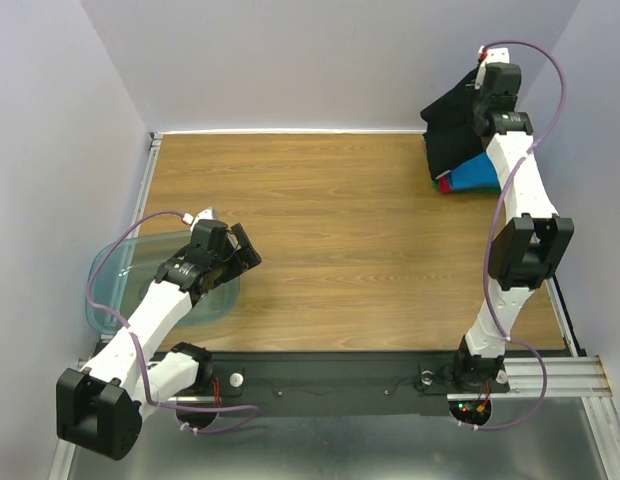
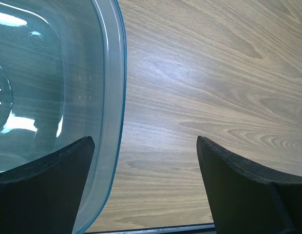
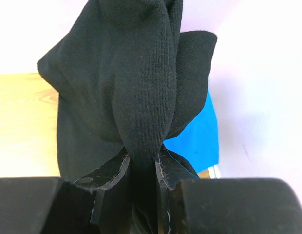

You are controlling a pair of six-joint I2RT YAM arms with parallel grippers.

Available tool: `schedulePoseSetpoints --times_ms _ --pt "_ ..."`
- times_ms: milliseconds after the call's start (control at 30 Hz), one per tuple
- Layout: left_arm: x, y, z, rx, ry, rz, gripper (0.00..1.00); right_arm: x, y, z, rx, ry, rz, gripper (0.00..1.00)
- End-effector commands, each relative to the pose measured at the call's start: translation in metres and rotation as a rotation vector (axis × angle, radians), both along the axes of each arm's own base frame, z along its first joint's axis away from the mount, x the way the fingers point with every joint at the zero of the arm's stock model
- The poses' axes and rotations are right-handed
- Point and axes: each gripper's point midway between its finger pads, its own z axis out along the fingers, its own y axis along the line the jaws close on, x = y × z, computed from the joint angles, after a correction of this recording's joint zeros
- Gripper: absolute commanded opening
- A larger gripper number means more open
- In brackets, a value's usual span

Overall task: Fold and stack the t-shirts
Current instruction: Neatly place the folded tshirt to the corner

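Right pincer [image 3: 142, 163] – jaws pressed onto a gathered fold of the black t-shirt [image 3: 136, 73], cloth bunched thick between them. It held the shirt up off the worktop [image 1: 370, 230] at the far right corner, diagonally across from the tub [image 1: 110, 290] and well apart from it.

The black shirt's long axis ran from the pinched end down toward the worktop. In the top view it slanted from the pincer toward the tub's side of the table, widening as it fell. In the right wrist view the cloth stretched straight away from the jaws in deep lengthwise folds, with one rounded lobe bulging out on the side away from the tub. Its lower end draped onto the other shirts.

Those shirts lay in a low pile in the same corner, opposite the tub. A blue t-shirt [image 1: 480, 172] lay flat with its widest visible edge facing the near side. A sliver of a red-pink t-shirt [image 1: 446, 186] and a trace of a green t-shirt [image 1: 436, 181] showed at the pile's tub-side edge – too little of either was visible to tell which way they pointed.

Left pincer [image 2: 146, 146] – jaws spread wide with nothing between them. It was poised at the tub's rim on the side nearest the worktop's middle, one jaw in front of the tub's wall and the other in front of bare wood.
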Motion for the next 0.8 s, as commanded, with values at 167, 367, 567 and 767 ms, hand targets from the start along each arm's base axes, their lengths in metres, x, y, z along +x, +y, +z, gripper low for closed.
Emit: schedulePoseSetpoints --times_ms 167,367,567,767 --pt "0.014 0.0 0.02 0.011 -0.068 0.003 0.98 -0.023 -0.036 0.077 0.062 -0.178 -0.02 0.0" --pt "0.015 0.0 0.019 0.018 -0.06 0.001 0.98 -0.014 -0.046 0.041 0.122 -0.097 0.039 0.0" --pt "0.014 0.002 0.016 0.025 -0.053 0.007 0.98 0.001 -0.08 0.002 0.104 -0.033 -0.078 0.01" --pt "0.016 0.002 0.013 0.032 -0.041 0.009 0.98 0.019 -0.128 -0.024 -0.018 0.002 -0.292 0.24"
